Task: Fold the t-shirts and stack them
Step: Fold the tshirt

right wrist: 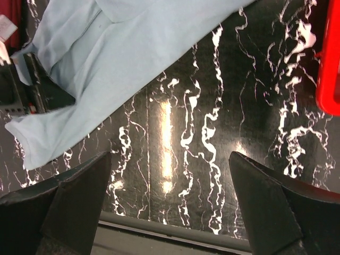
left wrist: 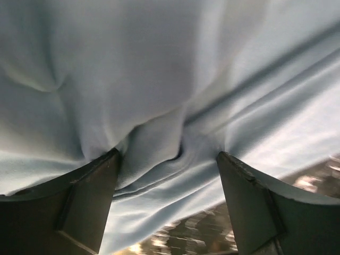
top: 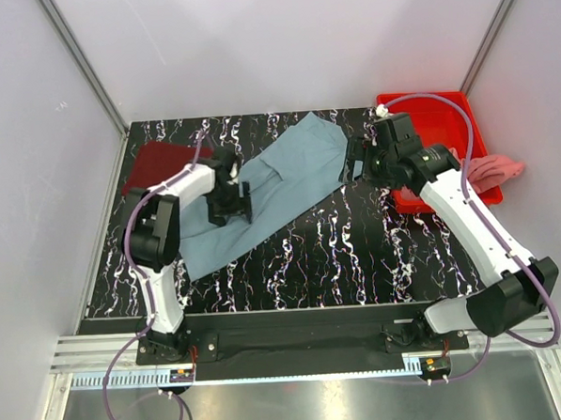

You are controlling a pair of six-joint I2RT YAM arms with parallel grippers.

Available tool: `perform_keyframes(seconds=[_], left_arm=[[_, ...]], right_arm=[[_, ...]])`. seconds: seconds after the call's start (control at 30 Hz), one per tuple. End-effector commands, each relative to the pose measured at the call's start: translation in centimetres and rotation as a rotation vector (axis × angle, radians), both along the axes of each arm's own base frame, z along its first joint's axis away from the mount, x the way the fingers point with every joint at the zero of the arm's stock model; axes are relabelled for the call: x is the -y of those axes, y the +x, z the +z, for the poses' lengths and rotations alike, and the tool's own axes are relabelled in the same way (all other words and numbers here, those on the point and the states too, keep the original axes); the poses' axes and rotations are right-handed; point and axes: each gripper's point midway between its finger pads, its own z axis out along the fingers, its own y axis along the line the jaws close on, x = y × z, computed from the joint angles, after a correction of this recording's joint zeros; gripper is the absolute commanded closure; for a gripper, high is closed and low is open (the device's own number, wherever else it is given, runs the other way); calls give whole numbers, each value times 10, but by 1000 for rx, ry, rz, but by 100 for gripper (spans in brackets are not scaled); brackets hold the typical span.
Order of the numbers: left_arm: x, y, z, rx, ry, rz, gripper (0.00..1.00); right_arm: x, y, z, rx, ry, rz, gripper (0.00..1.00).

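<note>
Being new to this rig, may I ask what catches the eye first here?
The grey-blue t-shirt lies spread diagonally across the middle of the black marbled table, with the left arm's open jaws straddling a bunched fold of it. A red tray sits at the far right with a pink shirt draped over its edge, and a maroon shirt lies far left.

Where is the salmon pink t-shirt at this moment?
In the top view, the salmon pink t-shirt is at the far right, hanging out over the right edge of the red tray.
</note>
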Motion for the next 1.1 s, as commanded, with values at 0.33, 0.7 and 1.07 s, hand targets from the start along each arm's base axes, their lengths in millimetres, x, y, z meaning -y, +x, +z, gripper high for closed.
perform_keyframes(seconds=[0.33, 0.7, 1.07], left_arm=[[125, -40, 47, 57, -181, 228, 18], [17, 68, 93, 273, -42, 252, 25], [-69, 124, 57, 267, 205, 282, 49]], right_arm=[[29, -33, -13, -4, -54, -63, 0], [29, -44, -24, -51, -84, -6, 0], [24, -27, -27, -60, -115, 29, 0]])
